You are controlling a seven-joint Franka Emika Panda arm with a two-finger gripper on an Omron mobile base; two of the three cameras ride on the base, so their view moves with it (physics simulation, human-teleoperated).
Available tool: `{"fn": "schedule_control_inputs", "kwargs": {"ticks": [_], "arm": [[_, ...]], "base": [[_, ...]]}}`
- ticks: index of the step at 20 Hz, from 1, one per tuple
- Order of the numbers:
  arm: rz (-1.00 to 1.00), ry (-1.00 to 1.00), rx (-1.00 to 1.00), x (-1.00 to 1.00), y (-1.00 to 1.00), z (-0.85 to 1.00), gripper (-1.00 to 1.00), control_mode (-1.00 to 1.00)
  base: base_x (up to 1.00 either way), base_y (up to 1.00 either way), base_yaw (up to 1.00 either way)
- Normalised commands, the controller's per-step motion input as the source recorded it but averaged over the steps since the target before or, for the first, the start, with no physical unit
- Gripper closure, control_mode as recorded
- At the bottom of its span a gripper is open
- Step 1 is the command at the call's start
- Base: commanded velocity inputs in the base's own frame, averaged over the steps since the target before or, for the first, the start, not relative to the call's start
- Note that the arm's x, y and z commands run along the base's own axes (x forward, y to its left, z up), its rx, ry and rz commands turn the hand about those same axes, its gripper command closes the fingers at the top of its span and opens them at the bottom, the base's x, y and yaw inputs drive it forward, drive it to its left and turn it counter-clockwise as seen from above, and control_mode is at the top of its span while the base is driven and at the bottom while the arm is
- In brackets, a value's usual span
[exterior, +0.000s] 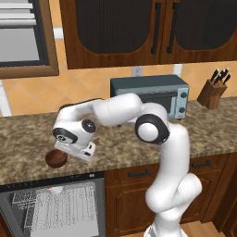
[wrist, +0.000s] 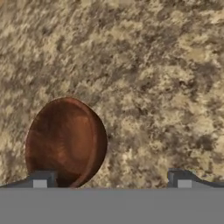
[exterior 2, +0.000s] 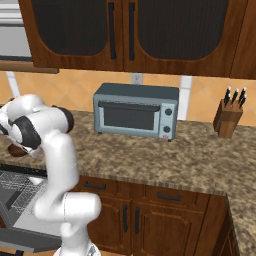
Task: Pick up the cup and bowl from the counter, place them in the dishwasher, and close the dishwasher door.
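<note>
Jaws spread wide, holding nothing, above the bowl (wrist: 65,142) on the counter (wrist: 153,87).

No legible text, label, brand, number or sign anywhere. Small pale marks on the dishwasher (exterior: 51,203) control strip too blurred to read; toaster oven (exterior 2: 136,110) front and knobs without readable markings.
</note>
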Motion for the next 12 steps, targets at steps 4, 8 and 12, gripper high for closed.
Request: {"fn": "schedule_control_inputs", "kwargs": {"ticks": [4, 8, 12], "arm": [[0.01, 0.23, -0.16, 0.76, 0.33, 0.0, -1.0, -1.0], [0.04, 0.11, -0.25, 0.46, 0.55, 0.17, -1.0, -1.0], [0.02, 0.13, -0.27, 0.55, 0.6, 0.12, -1.0, -1.0]], "base": [[0.0, 0.0, 0.0], [0.0, 0.0, 0.0], [0.0, 0.0, 0.0]]}}
